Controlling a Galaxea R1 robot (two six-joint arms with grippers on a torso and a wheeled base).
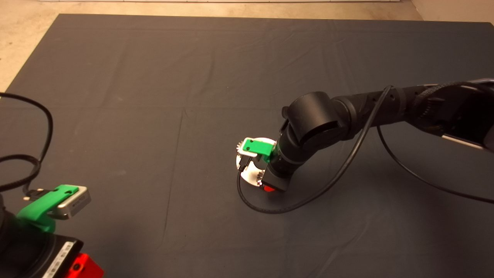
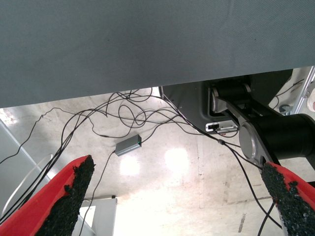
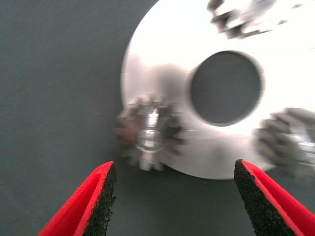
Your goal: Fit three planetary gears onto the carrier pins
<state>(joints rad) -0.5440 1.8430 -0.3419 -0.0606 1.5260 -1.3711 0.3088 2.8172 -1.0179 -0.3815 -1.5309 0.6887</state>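
Red fingers of my right gripper spread wide, empty, directly over the silver disc.

From my seat the mat holds that disc mid-table; three planetary gears sit on its carrier pins, the nearest one straight ahead between the open fingers. My left gripper is parked at the mat's near-left edge, also spread, well apart.

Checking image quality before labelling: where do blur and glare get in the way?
Right wrist view: silver disc glares white, and the planetary gears smear with blur. Left wrist view: floor has bright reflections. Head view: evenly lit, but the right gripper hides most of the disc.
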